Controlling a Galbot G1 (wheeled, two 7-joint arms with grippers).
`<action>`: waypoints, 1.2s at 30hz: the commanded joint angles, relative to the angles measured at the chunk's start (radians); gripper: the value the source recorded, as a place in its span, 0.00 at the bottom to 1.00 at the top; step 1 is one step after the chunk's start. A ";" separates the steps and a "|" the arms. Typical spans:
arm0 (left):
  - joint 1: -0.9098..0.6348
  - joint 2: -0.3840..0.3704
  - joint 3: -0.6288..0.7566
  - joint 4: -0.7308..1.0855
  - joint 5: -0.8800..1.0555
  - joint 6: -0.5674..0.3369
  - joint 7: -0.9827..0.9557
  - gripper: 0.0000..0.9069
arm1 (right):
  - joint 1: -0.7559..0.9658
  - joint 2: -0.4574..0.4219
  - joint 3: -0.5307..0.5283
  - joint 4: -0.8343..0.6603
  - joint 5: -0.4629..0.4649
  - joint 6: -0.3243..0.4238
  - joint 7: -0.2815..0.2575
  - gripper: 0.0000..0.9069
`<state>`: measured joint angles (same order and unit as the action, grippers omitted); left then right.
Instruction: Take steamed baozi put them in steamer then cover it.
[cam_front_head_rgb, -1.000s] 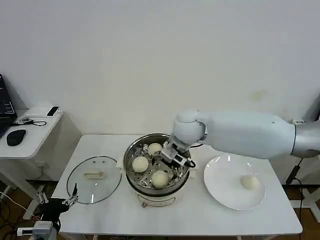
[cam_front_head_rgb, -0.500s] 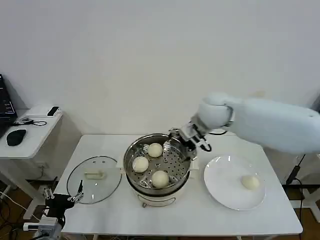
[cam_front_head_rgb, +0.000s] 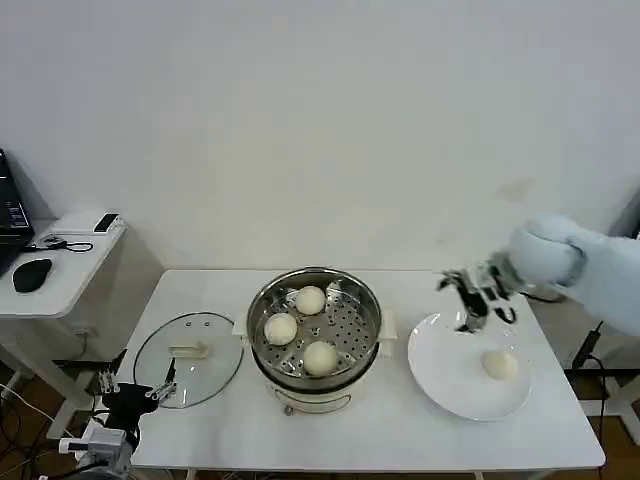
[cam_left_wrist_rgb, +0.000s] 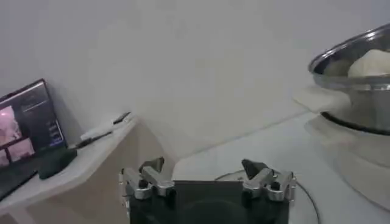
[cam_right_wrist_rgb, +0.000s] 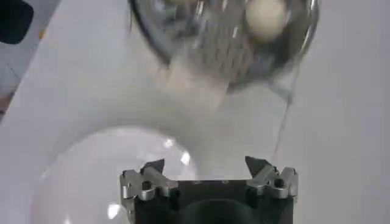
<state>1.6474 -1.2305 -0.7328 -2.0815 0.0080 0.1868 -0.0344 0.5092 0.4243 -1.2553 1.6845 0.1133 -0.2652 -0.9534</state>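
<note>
The steel steamer (cam_front_head_rgb: 350, 300) stands mid-table with three cream baozi on its tray: one at the back (cam_front_head_rgb: 310, 299), one on the left (cam_front_head_rgb: 281, 328) and one at the front (cam_front_head_rgb: 320, 357). Another baozi (cam_front_head_rgb: 499, 365) lies on the white plate (cam_front_head_rgb: 445, 355) to the right. My right gripper (cam_front_head_rgb: 460, 300) hangs open and empty above the plate's far left rim. From the right wrist, that gripper (cam_right_wrist_rgb: 205, 164) looks down on the plate (cam_right_wrist_rgb: 91, 176), with the steamer (cam_right_wrist_rgb: 183, 52) beyond. The glass cover (cam_front_head_rgb: 188, 358) lies flat left of the steamer. My left gripper (cam_front_head_rgb: 135, 385) waits open off the table's front left corner.
A side desk (cam_front_head_rgb: 70, 260) with a mouse and laptop stands to the left, and the laptop (cam_left_wrist_rgb: 24, 122) shows from the left wrist. The steamer (cam_left_wrist_rgb: 359, 67) rises beside the left gripper (cam_left_wrist_rgb: 203, 167). A white wall backs the table.
My right arm has swung right, from inside the steamer to above the plate's far rim, gripper empty. The left gripper has crept slightly toward the cover.
</note>
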 joint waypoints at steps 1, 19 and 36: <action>0.001 0.003 0.012 0.004 0.003 -0.001 0.000 1.00 | -0.348 -0.216 0.262 -0.044 -0.086 -0.010 0.013 1.00; 0.015 0.010 -0.018 0.009 0.001 -0.001 0.001 1.00 | -0.781 -0.016 0.669 -0.323 -0.189 0.031 0.017 1.00; 0.023 0.004 -0.039 0.013 -0.002 0.002 0.001 1.00 | -0.760 0.114 0.620 -0.440 -0.228 0.022 0.008 0.92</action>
<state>1.6684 -1.2268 -0.7691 -2.0681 0.0058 0.1884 -0.0330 -0.2097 0.4751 -0.6594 1.3130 -0.0935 -0.2410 -0.9420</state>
